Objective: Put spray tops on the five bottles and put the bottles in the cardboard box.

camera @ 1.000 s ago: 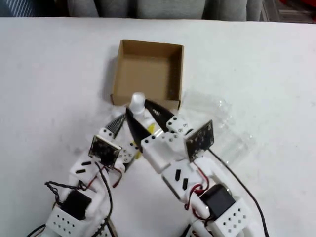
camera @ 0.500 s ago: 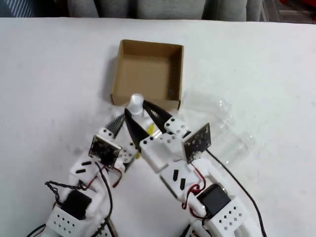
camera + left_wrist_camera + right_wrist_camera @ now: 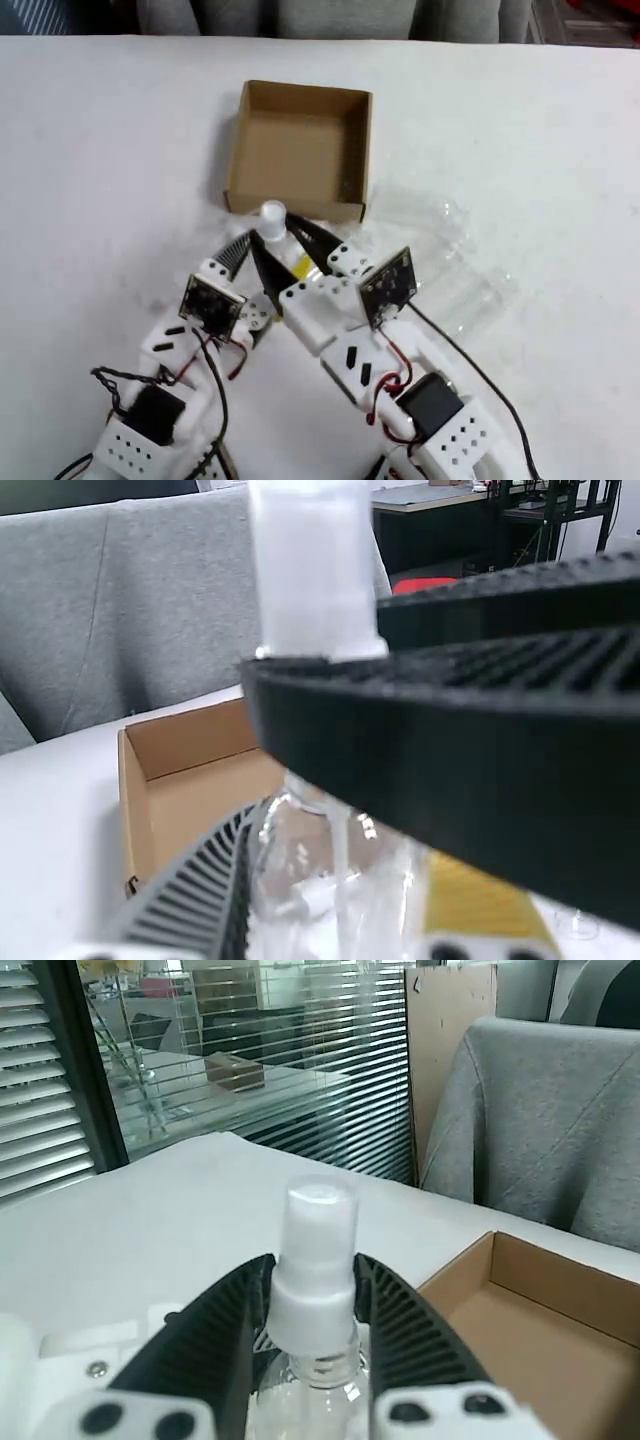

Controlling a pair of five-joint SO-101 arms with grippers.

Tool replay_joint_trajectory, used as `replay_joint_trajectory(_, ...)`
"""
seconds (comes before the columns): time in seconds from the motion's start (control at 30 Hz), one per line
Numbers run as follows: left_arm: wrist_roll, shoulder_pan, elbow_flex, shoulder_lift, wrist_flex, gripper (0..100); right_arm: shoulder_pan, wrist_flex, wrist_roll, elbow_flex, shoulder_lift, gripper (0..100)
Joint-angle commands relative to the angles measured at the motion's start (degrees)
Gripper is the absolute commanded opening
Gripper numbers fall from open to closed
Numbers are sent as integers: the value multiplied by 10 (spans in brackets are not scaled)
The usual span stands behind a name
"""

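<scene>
A clear bottle (image 3: 330,880) with a yellow label stands upright just in front of the cardboard box (image 3: 305,150). A white spray top (image 3: 272,213) sits on its neck. My right gripper (image 3: 281,233) is shut on the spray top (image 3: 316,1260), its black fingers (image 3: 395,1325) pressing the collar from both sides. My left gripper (image 3: 250,250) holds the bottle's body lower down, with its striped finger (image 3: 200,890) against the glass. The right gripper's finger (image 3: 470,740) crosses close over the left wrist view. The box (image 3: 530,1310) is open at the top, with nothing inside.
Clear bottles lie on the white table to the right of the box and the right arm. A grey sofa (image 3: 130,610) stands beyond the table's far edge. Both arms crowd the near middle of the table.
The right arm has shifted a little to the left and its wrist has turned. The spray top and bottle have barely moved. The left arm has kept still.
</scene>
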Motion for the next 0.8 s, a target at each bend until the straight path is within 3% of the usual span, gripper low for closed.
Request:
replay_joint_trajectory(0.0, 4, 7, -2, -7, -1, 24, -17, 22, -1, -16, 0, 143)
replay_joint_trajectory(0.17, 4, 7, -2, -7, -1, 24, -16, 66, -3, -47, -6, 214)
replay_joint_trajectory(0.77, 4, 7, -2, -7, -1, 24, -15, 347, -1, -232, -7, 210)
